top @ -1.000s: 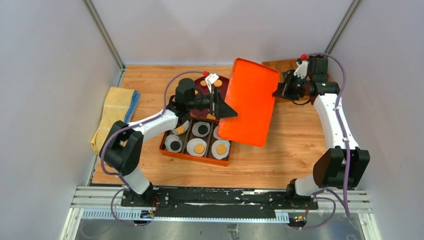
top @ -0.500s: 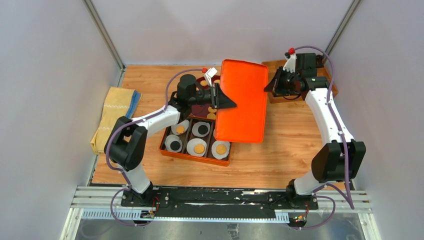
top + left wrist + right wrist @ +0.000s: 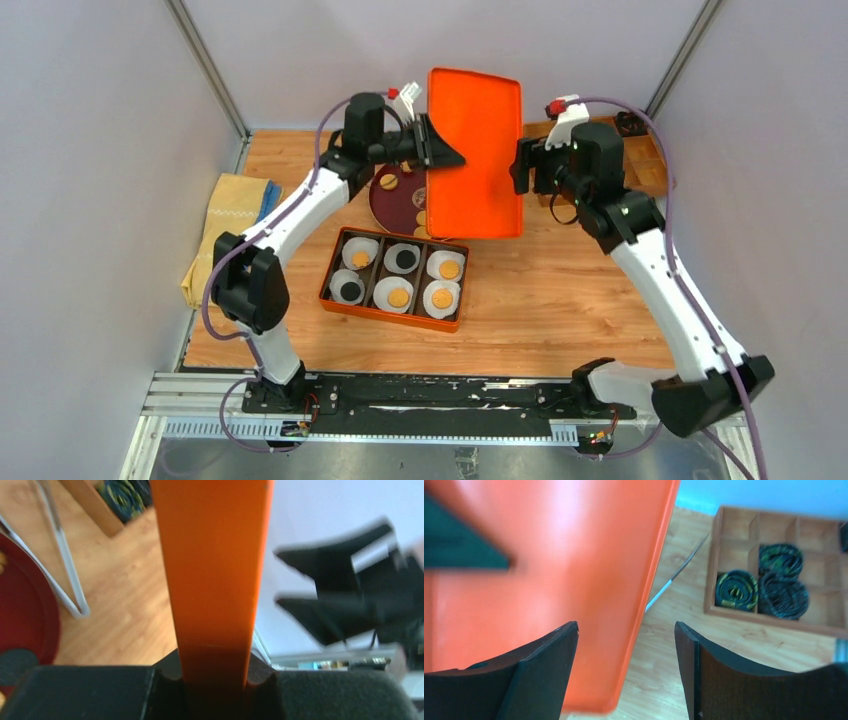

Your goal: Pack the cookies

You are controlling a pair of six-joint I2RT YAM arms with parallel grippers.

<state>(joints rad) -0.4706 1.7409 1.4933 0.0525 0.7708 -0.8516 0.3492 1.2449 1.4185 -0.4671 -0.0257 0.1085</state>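
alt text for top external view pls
The left gripper holds an orange lid up over the far side of the table, with the open right gripper at its opposite edge. Nearer the arms, an orange box holds six cookies in paper cups.

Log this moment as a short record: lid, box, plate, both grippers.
lid: orange, off the box, held above the table's far side
left gripper: shut on the lid's left edge
right gripper: open, at the lid's right edge
box: open, six cups holding cookies, one each
plate: dark red, some cookies on it, partly hidden by lid
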